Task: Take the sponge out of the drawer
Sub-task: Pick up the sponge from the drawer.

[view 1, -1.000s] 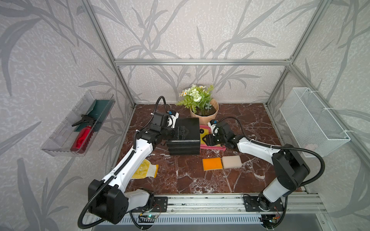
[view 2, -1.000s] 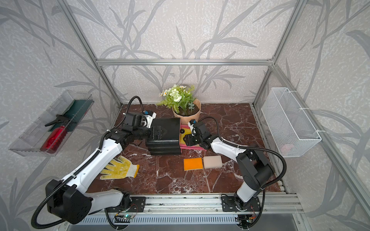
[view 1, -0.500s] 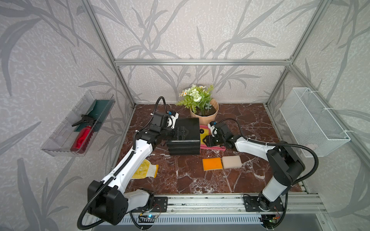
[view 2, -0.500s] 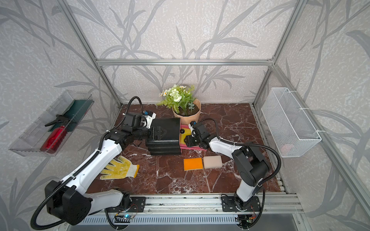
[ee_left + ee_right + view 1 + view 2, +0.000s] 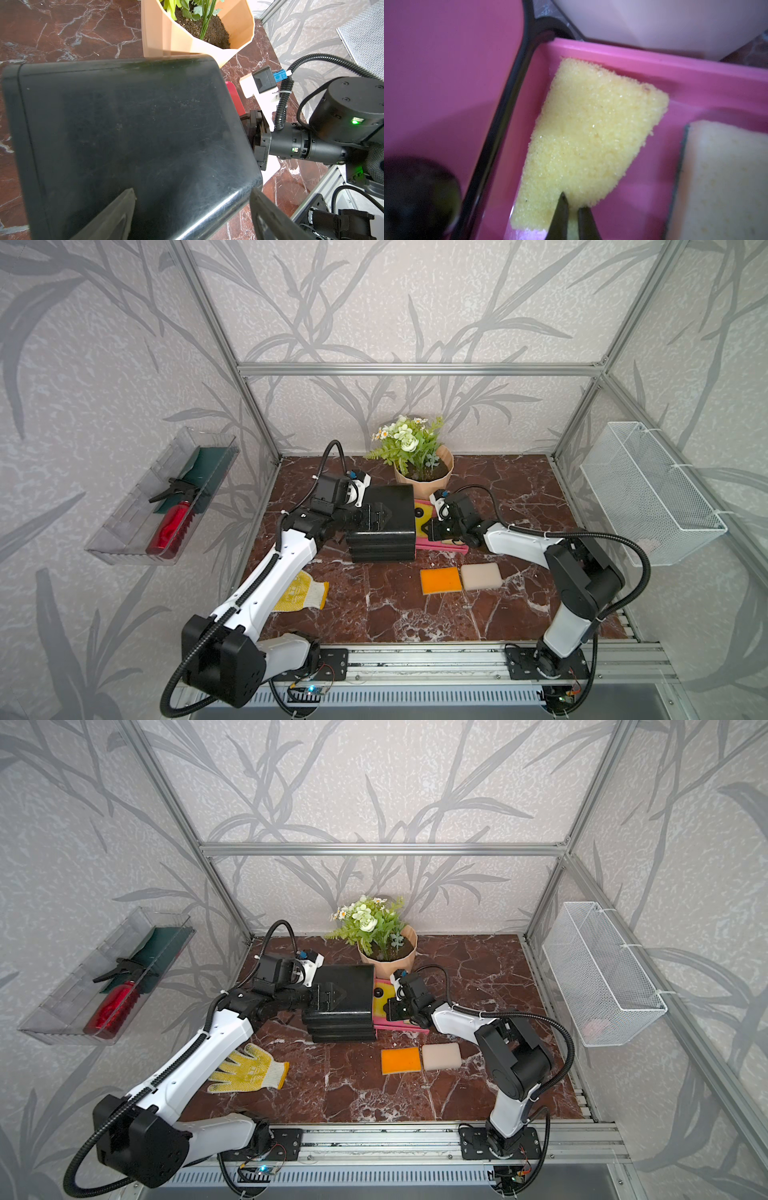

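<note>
A yellow sponge (image 5: 587, 141) lies inside the pulled-out pink drawer (image 5: 654, 68), tucked into the corner next to the black frame. The right gripper (image 5: 571, 204) has its tips pressed together on the sponge's near edge, pinching the foam. A second sponge (image 5: 720, 182) with a dark edge sits beside it in the same drawer. The drawer juts from a black drawer cabinet (image 5: 384, 526) at the middle of the marble tabletop (image 5: 415, 614). The left gripper (image 5: 191, 216) rests at the cabinet's top with its jaws spread wide, one finger over the lid and the other past its rounded edge. A flower pot (image 5: 424, 477) stands just behind the cabinet. An orange sponge (image 5: 440, 580) and a beige sponge (image 5: 481, 576) lie touching side by side in front of the drawer. A yellow work glove (image 5: 303, 593) lies partly under the left arm. On the walls hang a clear tray (image 5: 124, 526) holding a red spray bottle (image 5: 172, 522), and a white wire basket (image 5: 648, 493).
</note>
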`<move>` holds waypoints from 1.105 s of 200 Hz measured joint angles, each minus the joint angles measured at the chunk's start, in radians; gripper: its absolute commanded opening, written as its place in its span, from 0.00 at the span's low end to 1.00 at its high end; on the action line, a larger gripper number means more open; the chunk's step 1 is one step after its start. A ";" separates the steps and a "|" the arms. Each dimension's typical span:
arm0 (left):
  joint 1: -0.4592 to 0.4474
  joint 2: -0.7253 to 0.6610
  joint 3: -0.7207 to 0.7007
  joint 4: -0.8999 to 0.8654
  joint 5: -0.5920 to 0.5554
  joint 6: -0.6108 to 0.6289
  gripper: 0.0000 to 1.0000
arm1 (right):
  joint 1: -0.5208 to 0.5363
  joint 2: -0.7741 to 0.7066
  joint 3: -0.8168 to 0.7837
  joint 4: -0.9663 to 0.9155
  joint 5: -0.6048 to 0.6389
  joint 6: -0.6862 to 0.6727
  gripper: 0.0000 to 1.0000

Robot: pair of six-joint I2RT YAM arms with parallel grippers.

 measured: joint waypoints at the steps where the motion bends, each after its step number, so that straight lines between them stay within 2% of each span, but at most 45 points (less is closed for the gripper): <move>1: 0.000 0.000 0.000 0.000 0.000 0.000 0.86 | 0.000 -0.002 -0.001 0.000 0.002 0.001 0.00; 39: 0.000 -0.001 0.000 0.000 0.000 0.000 0.86 | 0.003 -0.087 -0.044 -0.039 0.080 -0.022 0.00; 98: 0.009 -0.025 -0.008 -0.010 0.021 0.003 0.86 | -0.016 -0.342 -0.054 -0.229 0.191 -0.162 0.00; 126: -0.047 -0.032 0.043 -0.084 0.021 0.025 0.86 | -0.023 -0.479 -0.058 -0.341 0.197 -0.258 0.00; 167: -0.189 -0.021 0.217 -0.183 0.029 0.076 0.85 | -0.027 -0.665 -0.053 -0.494 0.044 -0.406 0.00; 221: -0.369 0.102 0.349 -0.330 0.037 0.160 0.80 | 0.046 -0.728 -0.049 -0.663 -0.145 -0.555 0.02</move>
